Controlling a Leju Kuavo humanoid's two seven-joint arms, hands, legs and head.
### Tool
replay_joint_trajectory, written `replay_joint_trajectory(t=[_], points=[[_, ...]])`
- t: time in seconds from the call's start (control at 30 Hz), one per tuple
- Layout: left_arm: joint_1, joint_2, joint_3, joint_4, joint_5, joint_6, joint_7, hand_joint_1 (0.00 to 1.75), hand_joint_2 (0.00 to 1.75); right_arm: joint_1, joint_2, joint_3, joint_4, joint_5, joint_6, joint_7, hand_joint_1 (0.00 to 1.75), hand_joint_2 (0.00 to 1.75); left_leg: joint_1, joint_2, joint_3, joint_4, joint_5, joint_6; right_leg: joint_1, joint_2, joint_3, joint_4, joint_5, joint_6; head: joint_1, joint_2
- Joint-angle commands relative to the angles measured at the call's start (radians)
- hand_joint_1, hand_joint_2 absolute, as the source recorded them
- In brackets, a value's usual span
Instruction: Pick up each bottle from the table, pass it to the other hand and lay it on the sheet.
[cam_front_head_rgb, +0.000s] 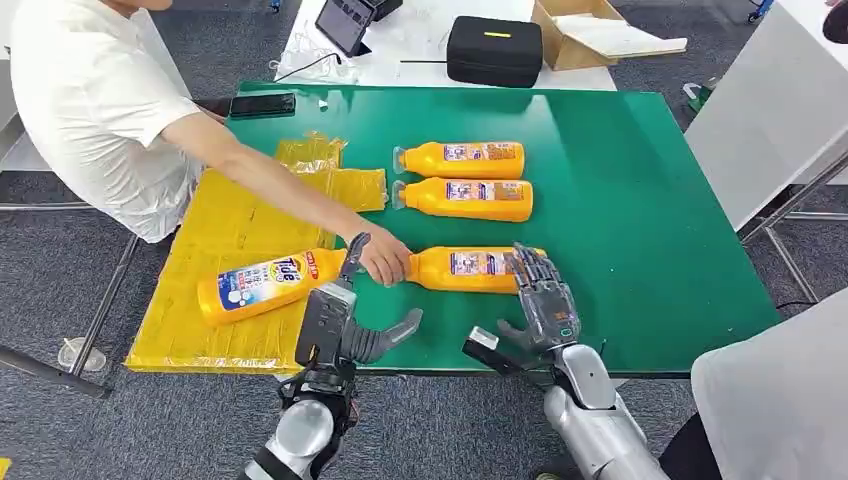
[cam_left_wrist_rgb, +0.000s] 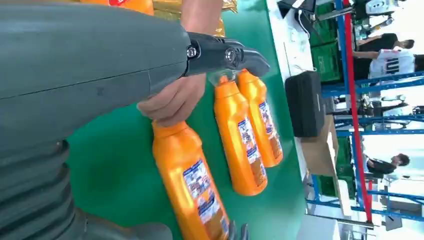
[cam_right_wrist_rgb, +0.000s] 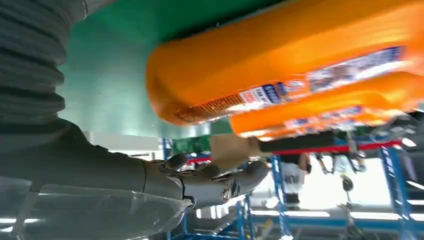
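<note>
Bottles: three (cam_front_head_rgb: 470, 270) on green table (cam_front_head_rgb: 640, 230), one (cam_front_head_rgb: 262, 284) on sheet (cam_front_head_rgb: 215, 240).

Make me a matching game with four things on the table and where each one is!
Things:
1. Tide bottle
2. nearest orange bottle
3. black case
4. phone

Places:
A. on the white table beyond the green one
B. lying on the yellow sheet
C. at the green table's far left corner
D. on the green table, a person's hand at its cap end

Pairs: 1-B, 2-D, 3-A, 4-C
</note>
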Motion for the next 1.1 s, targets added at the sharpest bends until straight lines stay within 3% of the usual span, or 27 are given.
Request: replay_joint_trajectory(t=[0.03,0.1,0.17,0.23,0.5,0.67,1.1], points=[[-0.036,0.019,-0.046,0.077,-0.001,0.012,0.000,0.00,1.75,-0.068,-0.020,-0.008,0.182,0.006,-0.008,0.018,0.00,1.75,0.000,0.000,0.004,-0.001,-0.001,0.001,0.000,-0.001,0.004,-0.001,-0.001,-0.001,0.000,0.000],[-0.036,0.019,-0.046,0.077,-0.001,0.012,0.000,0.00,1.75,-0.068,-0.020,-0.008,0.182,0.006,-0.008,0.018,0.00,1.75,-0.001,0.001,0.009,-0.001,-0.003,0.002,0.000,-0.001,0.009,-0.001,-0.003,-0.002,0.000,0.000],[-0.036,0.024,-0.053,0.071,-0.008,0.013,-0.002,0.00,1.75,-0.066,-0.017,-0.011,0.181,0.005,-0.008,0.017,0.00,1.75,0.000,0.001,0.002,-0.001,-0.001,0.000,0.000,0.000,0.002,-0.001,0.000,-0.001,0.000,0.000],[-0.036,0.026,-0.058,0.068,-0.011,0.013,-0.001,0.00,1.75,-0.069,-0.018,-0.012,0.186,0.012,-0.008,0.019,0.00,1.75,-0.001,0.001,0.004,-0.001,-0.001,0.001,0.000,0.000,0.004,-0.001,-0.001,-0.001,0.000,0.000],[-0.077,0.009,-0.079,0.105,0.009,-0.003,0.002,0.00,1.75,-0.225,0.012,-0.016,0.372,-0.013,0.050,0.000,0.00,1.75,-0.001,0.002,0.002,0.000,0.000,0.001,0.000,0.001,0.002,0.000,0.000,-0.001,0.000,0.000],[-0.087,0.004,-0.088,0.120,0.009,-0.007,0.000,0.00,1.75,-0.254,0.015,-0.009,0.401,-0.005,0.082,0.012,0.00,1.75,-0.001,0.002,0.003,-0.001,0.000,0.001,0.000,0.001,0.003,0.000,0.000,-0.001,0.000,0.000],[-0.134,-0.030,-0.103,0.161,0.048,0.028,-0.017,0.00,1.75,-0.333,0.027,-0.012,0.508,-0.017,0.344,0.105,0.00,1.75,0.000,0.000,0.005,-0.001,0.000,0.001,0.000,-0.001,0.005,0.000,-0.001,-0.001,0.000,0.000]])
